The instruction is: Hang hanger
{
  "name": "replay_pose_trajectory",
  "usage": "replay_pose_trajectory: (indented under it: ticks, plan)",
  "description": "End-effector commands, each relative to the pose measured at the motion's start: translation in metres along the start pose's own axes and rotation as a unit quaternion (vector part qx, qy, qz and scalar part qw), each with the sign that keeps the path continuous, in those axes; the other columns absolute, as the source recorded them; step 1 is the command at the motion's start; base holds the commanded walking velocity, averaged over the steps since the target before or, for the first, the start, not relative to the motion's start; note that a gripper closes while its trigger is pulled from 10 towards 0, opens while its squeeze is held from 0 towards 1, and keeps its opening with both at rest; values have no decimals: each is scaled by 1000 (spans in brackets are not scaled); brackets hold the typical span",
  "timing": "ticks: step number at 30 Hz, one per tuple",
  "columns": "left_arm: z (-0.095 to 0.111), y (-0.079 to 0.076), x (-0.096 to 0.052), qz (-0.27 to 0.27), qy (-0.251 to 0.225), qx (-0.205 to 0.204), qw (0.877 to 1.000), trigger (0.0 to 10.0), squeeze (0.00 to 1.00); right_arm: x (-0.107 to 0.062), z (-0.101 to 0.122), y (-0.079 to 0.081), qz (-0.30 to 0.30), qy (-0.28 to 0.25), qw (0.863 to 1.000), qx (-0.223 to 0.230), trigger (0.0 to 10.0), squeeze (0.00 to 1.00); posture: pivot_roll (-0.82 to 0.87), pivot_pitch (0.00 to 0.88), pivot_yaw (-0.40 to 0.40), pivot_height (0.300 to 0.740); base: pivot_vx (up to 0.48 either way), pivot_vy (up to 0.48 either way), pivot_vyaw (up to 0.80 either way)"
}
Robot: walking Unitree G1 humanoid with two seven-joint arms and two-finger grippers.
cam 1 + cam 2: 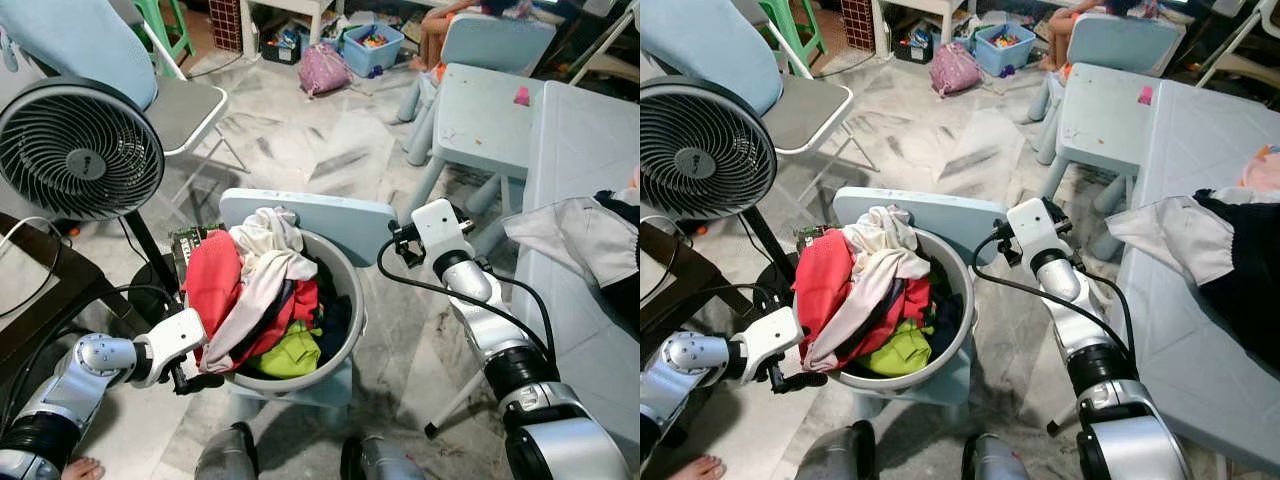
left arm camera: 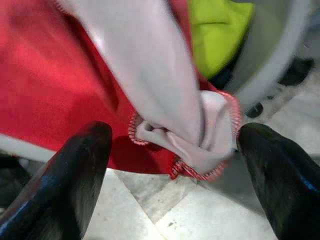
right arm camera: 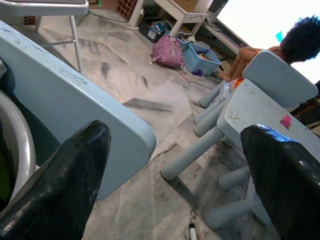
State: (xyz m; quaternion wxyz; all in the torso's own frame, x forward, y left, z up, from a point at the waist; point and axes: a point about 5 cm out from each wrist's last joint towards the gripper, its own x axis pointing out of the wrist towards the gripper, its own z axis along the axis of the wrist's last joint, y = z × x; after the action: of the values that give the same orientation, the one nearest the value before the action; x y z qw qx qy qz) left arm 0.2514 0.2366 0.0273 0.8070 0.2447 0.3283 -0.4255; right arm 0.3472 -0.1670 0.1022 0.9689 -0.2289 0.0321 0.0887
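Note:
A grey laundry basket (image 1: 352,290) heaped with clothes stands on a small light-blue chair (image 1: 330,212). A red garment (image 1: 212,280) and a pale pink-white one (image 1: 262,248) spill over its near-left rim; a lime-green piece (image 1: 290,355) lies lower inside. My left gripper (image 1: 190,378) is low at the basket's left front, open, with the pale garment's red-stitched hem (image 2: 200,145) hanging between its fingers (image 2: 75,165) without being pinched. My right gripper (image 1: 400,243) hovers open just right of the chair's backrest (image 3: 75,115), holding nothing.
A standing fan (image 1: 78,148) and a folding chair (image 1: 185,105) are at the left. A light-blue table (image 1: 590,150) with a white-and-dark garment (image 1: 580,235) is at the right, a small stool (image 1: 490,110) behind. A person (image 3: 300,40) sits far back. A bare foot (image 1: 85,468) is near my left.

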Motion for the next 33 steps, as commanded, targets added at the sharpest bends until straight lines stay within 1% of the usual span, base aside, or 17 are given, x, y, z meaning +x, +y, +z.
replay_pose_trajectory:
  ticks: [1,2,3,4,5,6,11,19,25,33]
  plan:
    - [-4,2,2,14,7,-27,1000,10000,1000,0,3,-3,-4,-4,1000,-4,10000,0,48,157,-56,740,0,0,0]
    - [-5,2,4,19,8,-36,999,10000,1000,0,3,-2,-3,-4,1000,-4,10000,0,48,157,-56,740,0,0,0]
    - [-4,3,5,23,6,-40,999,3961,1000,0,4,-2,-3,-5,1000,-3,10000,0,48,157,-56,740,0,0,0]
    - [-4,3,6,26,5,-46,999,0,820,0,4,-1,-3,-5,1000,-3,10000,0,48,157,-56,740,0,0,0]
    - [-4,3,7,28,4,-50,998,0,820,0,4,-1,-3,-5,1000,-3,10000,0,48,157,-56,740,0,0,0]
    - [-4,3,7,27,4,-51,998,0,0,0,4,-2,-3,-5,1000,-3,10000,0,48,157,-56,740,0,0,0]
    - [-4,3,8,32,7,-55,998,0,0,-1,2,-5,-6,-2,1000,-5,10000,0,48,157,-56,740,0,0,0]
    - [-4,1,11,35,6,-61,998,0,0,1,4,-2,-4,-4,1000,-4,10000,0,47,151,-58,740,0,0,0]
    - [-4,0,14,37,3,-75,997,0,0,1,3,-2,-2,-3,1000,-4,10000,0,46,139,-59,740,0,0,0]
    - [-4,0,14,37,3,-75,997,0,0,1,3,-2,-2,-3,1000,-4,10000,0,46,139,-59,740,0,0,0]
